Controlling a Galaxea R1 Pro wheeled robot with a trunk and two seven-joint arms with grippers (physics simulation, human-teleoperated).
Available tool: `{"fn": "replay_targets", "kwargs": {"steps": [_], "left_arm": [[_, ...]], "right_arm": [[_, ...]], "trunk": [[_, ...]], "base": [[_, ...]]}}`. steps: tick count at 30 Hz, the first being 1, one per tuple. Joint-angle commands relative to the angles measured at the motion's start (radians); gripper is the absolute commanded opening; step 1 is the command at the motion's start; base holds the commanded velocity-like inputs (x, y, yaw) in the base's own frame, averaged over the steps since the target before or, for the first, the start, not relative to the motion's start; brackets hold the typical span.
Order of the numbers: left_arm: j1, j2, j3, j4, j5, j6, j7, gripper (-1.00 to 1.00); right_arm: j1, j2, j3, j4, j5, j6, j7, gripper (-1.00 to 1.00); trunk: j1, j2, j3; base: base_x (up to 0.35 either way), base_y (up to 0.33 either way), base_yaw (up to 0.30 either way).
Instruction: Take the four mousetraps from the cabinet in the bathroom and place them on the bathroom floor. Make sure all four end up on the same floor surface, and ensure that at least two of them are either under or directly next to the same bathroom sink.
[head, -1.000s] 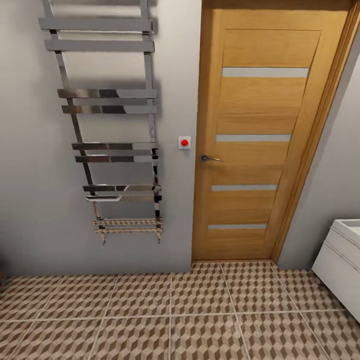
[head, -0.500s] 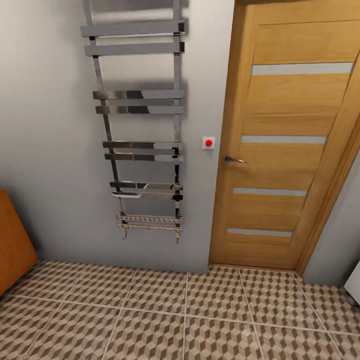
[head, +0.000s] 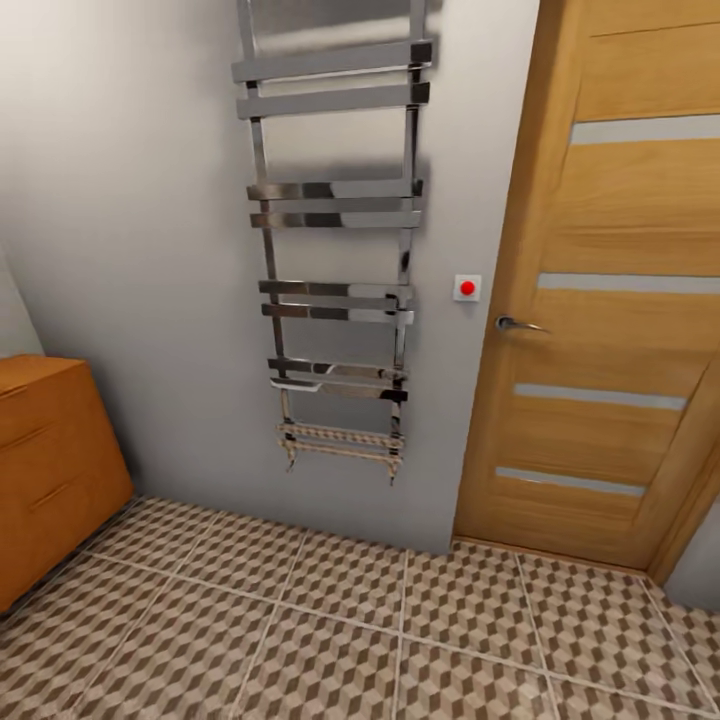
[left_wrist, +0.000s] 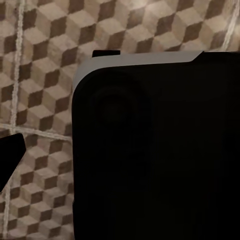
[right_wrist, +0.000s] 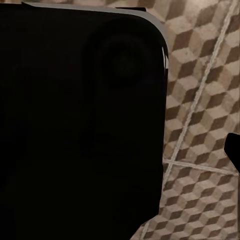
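Note:
The orange-brown wooden cabinet (head: 45, 470) stands at the left edge of the head view, its side and two drawer fronts showing, drawers closed. The bathroom floor (head: 330, 620) of cube-patterned tiles spreads across the lower part of that view. The mousetraps and the sink are out of view. In the left wrist view a large dark rounded block (left_wrist: 160, 150) covers most of the tiled floor (left_wrist: 40, 75), with a dark tip (left_wrist: 10, 155) at the picture's edge. The right wrist view has a similar dark block (right_wrist: 80, 120) over the floor (right_wrist: 205, 100).
A chrome towel radiator (head: 335, 205) hangs on the grey wall straight ahead. A wooden door (head: 620, 330) with a lever handle (head: 515, 324) is shut at the right, with a red-button switch (head: 467, 288) beside it. Open floor lies between cabinet and door.
The head camera has swung left: radiator and door slide right in the picture, the cabinet comes into view at the left, and the white unit at the right has left the picture.

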Motion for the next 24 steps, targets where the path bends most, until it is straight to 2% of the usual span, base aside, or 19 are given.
{"fn": "replay_targets", "kwargs": {"steps": [1, 13, 19, 21, 24], "left_arm": [[0.000, 0.000, 0.001, 0.000, 0.000, -0.002, -0.001, 1.00], [0.000, -0.001, 0.006, 0.001, 0.001, -0.002, 0.001, 1.00], [0.000, -0.001, 0.010, 0.002, 0.030, -0.001, 0.003, 1.00], [0.000, -0.001, 0.010, 0.002, 0.047, -0.001, 0.003, 1.00], [0.000, 0.000, 0.009, 0.002, 0.091, -0.001, 0.003, 1.00]], "right_arm": [[0.000, 0.000, 0.000, 0.000, 0.000, -0.003, 0.000, 1.00], [0.000, -0.001, 0.000, 0.000, 0.000, -0.003, 0.001, 1.00], [0.000, -0.001, 0.000, 0.000, 0.000, -0.003, 0.001, 1.00], [0.000, -0.001, 0.001, 0.000, 0.000, -0.003, 0.001, 1.00], [0.000, -0.001, 0.001, 0.000, 0.000, -0.003, 0.001, 1.00]], "trunk": [[0.000, 0.000, -0.001], [0.000, 0.000, -0.001], [0.000, 0.000, -0.001], [0.000, 0.000, -0.001], [0.000, 0.000, -0.001]], "base": [[0.000, 0.000, 0.274], [0.000, 0.000, 0.274], [0.000, 0.000, 0.274], [0.000, 0.000, 0.274], [0.000, 0.000, 0.274]]}}
